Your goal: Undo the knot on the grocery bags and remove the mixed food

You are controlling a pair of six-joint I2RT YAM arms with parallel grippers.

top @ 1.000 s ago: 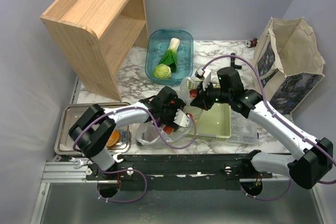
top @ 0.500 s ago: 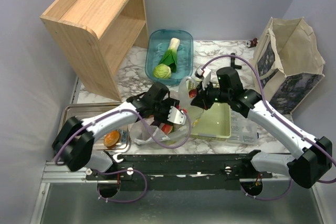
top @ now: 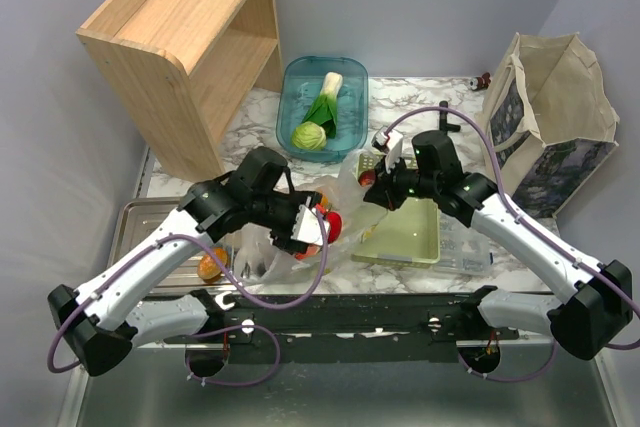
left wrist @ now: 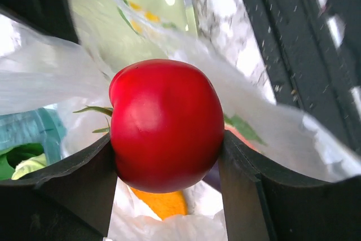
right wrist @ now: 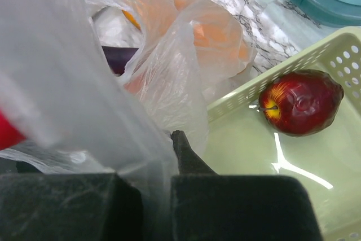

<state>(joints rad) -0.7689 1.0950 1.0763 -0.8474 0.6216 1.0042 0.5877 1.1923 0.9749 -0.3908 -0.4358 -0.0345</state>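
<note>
Red, glossy tomato (left wrist: pixel 166 125) against translucent whitish bag (left wrist: pixel 51 77)

bright, even light; near bag film in right wrist view blurred

Food (right wrist: pixel 197 35) veiled by bag (right wrist: pixel 163 100)

A glossy red tomato (left wrist: pixel 166 125) sat clamped between the left claw's (left wrist: pixel 166 142) fingers, just over the crumpled, translucent whitish grocery bag (left wrist: pixel 51 77). The right claw (right wrist: pixel 149 187) pinched a fold of that bag's thin film. A purple eggplant (right wrist: pixel 115 59) showed through it. Beyond the right claw, a dark red apple (right wrist: pixel 299 103) lay on its side.
</note>
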